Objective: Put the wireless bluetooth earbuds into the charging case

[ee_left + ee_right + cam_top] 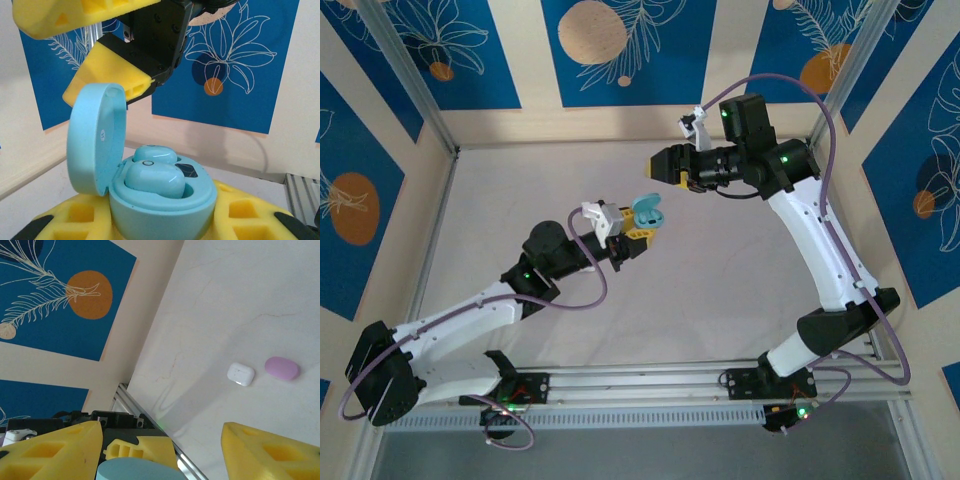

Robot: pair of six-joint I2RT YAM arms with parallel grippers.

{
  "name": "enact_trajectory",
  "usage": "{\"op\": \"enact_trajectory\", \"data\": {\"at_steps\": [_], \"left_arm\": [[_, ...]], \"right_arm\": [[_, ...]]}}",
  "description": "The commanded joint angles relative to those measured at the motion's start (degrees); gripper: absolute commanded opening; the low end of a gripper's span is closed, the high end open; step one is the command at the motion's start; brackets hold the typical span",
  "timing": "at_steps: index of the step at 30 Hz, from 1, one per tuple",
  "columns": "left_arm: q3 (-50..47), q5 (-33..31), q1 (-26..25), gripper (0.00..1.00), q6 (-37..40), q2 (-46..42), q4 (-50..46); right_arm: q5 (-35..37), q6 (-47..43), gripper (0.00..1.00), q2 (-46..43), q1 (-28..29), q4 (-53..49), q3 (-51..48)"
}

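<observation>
Your left claw (638, 234) is clamped on the open light blue charging case (162, 210), held up off the table (720, 290), with both blue earbuds (155, 180) sitting inside. Right claw (665, 163) hangs wide just past it. The buds look light, hard and slick, so I'd pinch gently across the sides.

Front earbud (152, 181) hides most of what seems the rear earbud (154, 153).
</observation>
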Motion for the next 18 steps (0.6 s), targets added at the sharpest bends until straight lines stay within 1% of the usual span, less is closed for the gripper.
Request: {"op": "enact_trajectory", "data": {"at_steps": [1,4,10,14,18], "left_arm": [[1.08,1.37,-0.40,0.22,1.33,0.35,2.49],[1.14,1.34,-0.41,0.22,0.84,0.52,3.70],[1.43,1.29,-0.40,0.22,0.46,0.61,4.95],[1.52,0.29,-0.40,0.22,0.22,0.66,5.14],[1.52,-0.71,-0.40,0.22,0.25,0.62,5.36]], "right_arm": [[-0.93,-0.50,0.65,-1.22,0.56,-1.66,0.42],[-0.79,-2.01,0.65,-0.88,1.04,-3.29,-0.46],[-0.40,-5.29,0.60,0.15,2.38,-8.01,-2.25],[-1.39,-6.12,0.57,-1.38,2.59,-8.90,-3.31],[-2.72,-7.07,0.57,-4.37,2.46,-9.38,-6.06]]}}
